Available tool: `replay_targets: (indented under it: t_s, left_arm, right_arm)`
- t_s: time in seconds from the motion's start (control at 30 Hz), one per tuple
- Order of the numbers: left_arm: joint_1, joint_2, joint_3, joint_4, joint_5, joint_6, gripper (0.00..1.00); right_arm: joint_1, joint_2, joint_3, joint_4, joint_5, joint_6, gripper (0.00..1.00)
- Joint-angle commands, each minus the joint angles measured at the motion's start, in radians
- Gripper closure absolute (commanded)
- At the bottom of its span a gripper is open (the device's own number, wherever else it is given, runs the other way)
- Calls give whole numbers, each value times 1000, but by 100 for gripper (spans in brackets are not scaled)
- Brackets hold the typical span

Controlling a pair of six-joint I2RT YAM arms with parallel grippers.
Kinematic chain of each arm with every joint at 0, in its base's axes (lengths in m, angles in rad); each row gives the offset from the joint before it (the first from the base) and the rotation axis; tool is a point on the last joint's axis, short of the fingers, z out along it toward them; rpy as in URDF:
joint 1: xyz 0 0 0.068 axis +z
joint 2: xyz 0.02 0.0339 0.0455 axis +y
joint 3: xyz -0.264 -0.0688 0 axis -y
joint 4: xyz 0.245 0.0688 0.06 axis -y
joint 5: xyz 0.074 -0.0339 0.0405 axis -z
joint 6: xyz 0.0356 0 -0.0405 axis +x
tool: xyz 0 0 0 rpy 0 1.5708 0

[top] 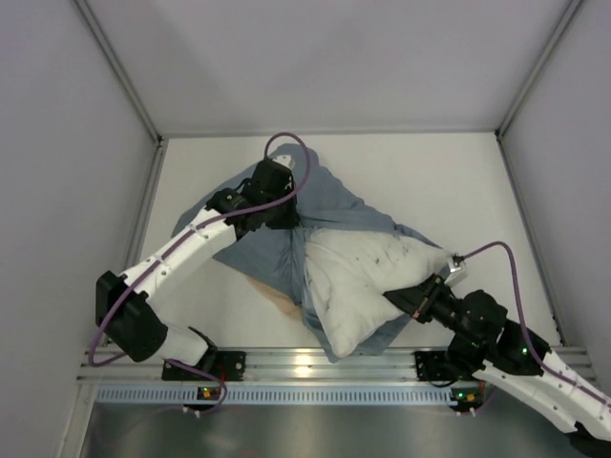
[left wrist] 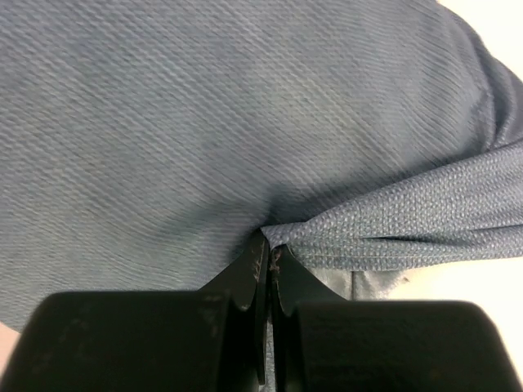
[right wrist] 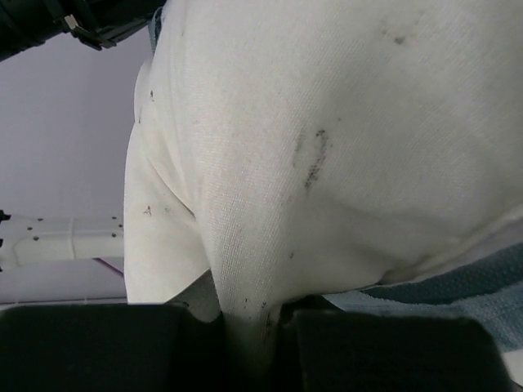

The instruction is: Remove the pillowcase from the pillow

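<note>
Right tool [right wrist: 249,327] is clamping a pinch of the pillow [top: 372,277], which is held up mostly uncovered above the surface [top: 458,181]. Beyond it, your left tool [left wrist: 268,255] is pinching a bunched fold of the pillowcase [top: 334,196]. Both are looking soft, light and slippery, so you are better off gripping thick folds.

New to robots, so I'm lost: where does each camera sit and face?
Top external: above, behind the arms, facing down at the table; both arms show.
Left wrist: on the left arm, facing the left pincer shut on the pillowcase.
Right wrist: on the right arm, facing the right pincer shut on the pillow.
Shared: the pillow, in top and right wrist.
</note>
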Motion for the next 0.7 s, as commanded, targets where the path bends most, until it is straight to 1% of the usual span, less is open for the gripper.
replay_targets:
  t_s: [0.0,0.07,0.1,0.13,0.2,0.23,0.27,0.33,0.4,0.43,0.47,0.53,0.57,0.6,0.63,0.67]
  left_arm:
    - [89,-18,-21,9,-162,56,100]
    - [153,-12,-73,13,-127,36,100]
    - [214,-12,-97,38,-101,18,100]
    - [241,-15,-126,58,-38,10,100]
    - [296,-35,-215,96,10,-19,100]
    - [307,-45,-248,137,36,-30,100]
    - [315,-61,-315,160,38,-41,100]
    - [330,-105,-374,213,38,-73,100]
    - [332,-148,-440,245,96,-91,100]
    - [332,-159,-456,274,131,-97,100]
    - [330,-188,-485,285,195,-104,100]
    - [330,-220,-506,291,225,-108,100]
    - [330,-263,-529,318,307,-88,100]
    - [329,-292,-542,340,358,-81,68]
    - [329,-323,-552,366,418,-73,40]
    - [321,-393,-555,418,476,-55,18]
  right_arm:
    - [2,-52,148,-100,15,-49,100]
    - [1,-58,194,-139,30,-66,100]
    - [1,-74,242,-176,39,-67,100]
    - [2,-81,266,-190,59,-78,100]
    - [1,-104,338,-219,82,-87,100]
    - [1,-110,366,-248,102,-98,100]
    - [1,-114,389,-262,110,-106,100]
    - [1,-112,464,-308,131,-130,100]
    - [1,-111,489,-329,148,-139,100]
    - [1,-107,480,-329,144,-136,100]
    - [1,-100,460,-329,135,-135,100]
    - [1,-94,437,-329,133,-138,100]
    - [1,-92,426,-328,135,-138,100]
    - [2,-88,402,-325,135,-142,100]
    - [2,-81,388,-322,128,-149,100]
    - [4,-68,377,-314,118,-152,100]
